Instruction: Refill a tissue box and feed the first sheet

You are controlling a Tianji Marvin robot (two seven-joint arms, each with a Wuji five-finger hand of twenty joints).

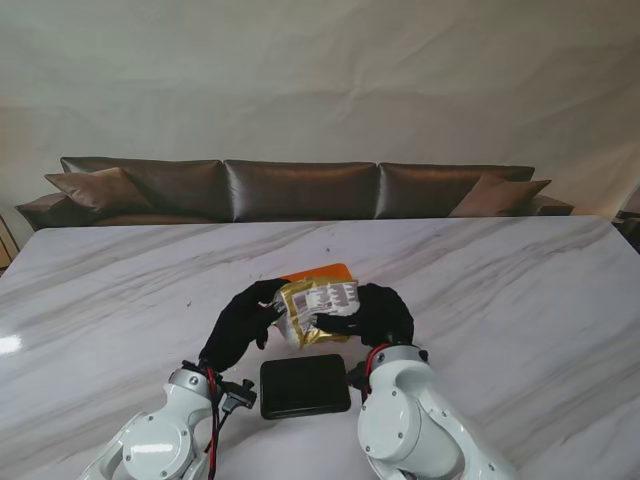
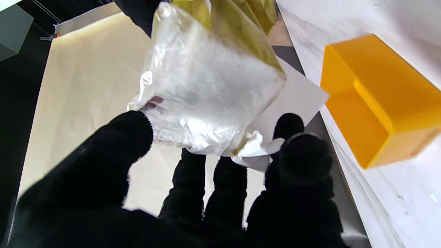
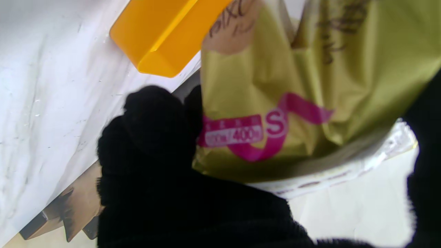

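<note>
tissue pack (image 1: 316, 308) (crinkled yellow-and-clear wrap) gripped by left hand (image 1: 243, 322) and right hand (image 1: 375, 314).

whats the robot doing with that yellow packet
Both black-gloved hands, the left hand and the right hand, hold a yellow plastic tissue pack up off the marble table. The orange box sits on the table just beyond it, and a black lid-like slab lies nearer to me. Nothing has gone into the box yet.
</note>
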